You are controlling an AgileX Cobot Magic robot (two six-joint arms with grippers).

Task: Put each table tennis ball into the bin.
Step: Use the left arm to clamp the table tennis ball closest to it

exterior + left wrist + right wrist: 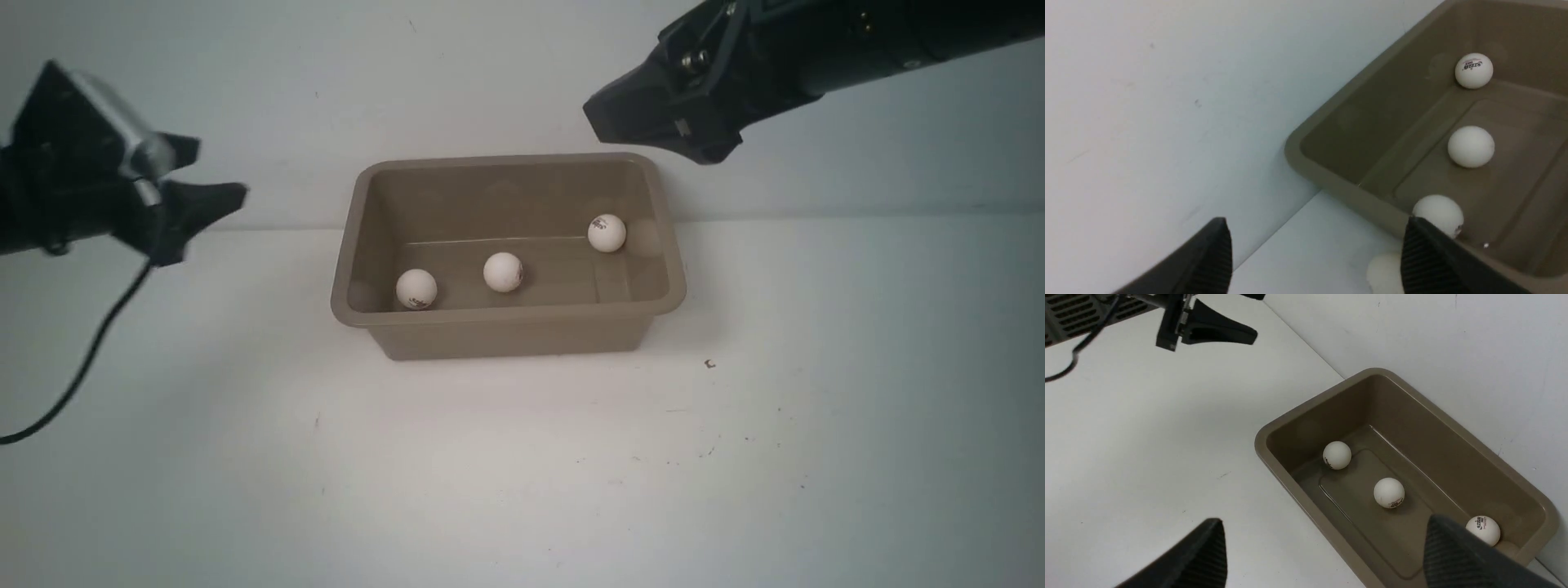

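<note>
On the desk (522, 490), the bin (506, 336) sits mid far edge, the left gripper (1315, 222) and right gripper (1325, 522) hang released and empty, and three table tennis balls (502, 272) lie inside it, so fetching a fourth, on the desk beside the bin, seems next.

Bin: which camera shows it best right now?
Front view: the whole bin shows, rim to base, three balls inside. Right wrist view shows most of it, one corner cut off; left wrist view shows less of it.
</note>
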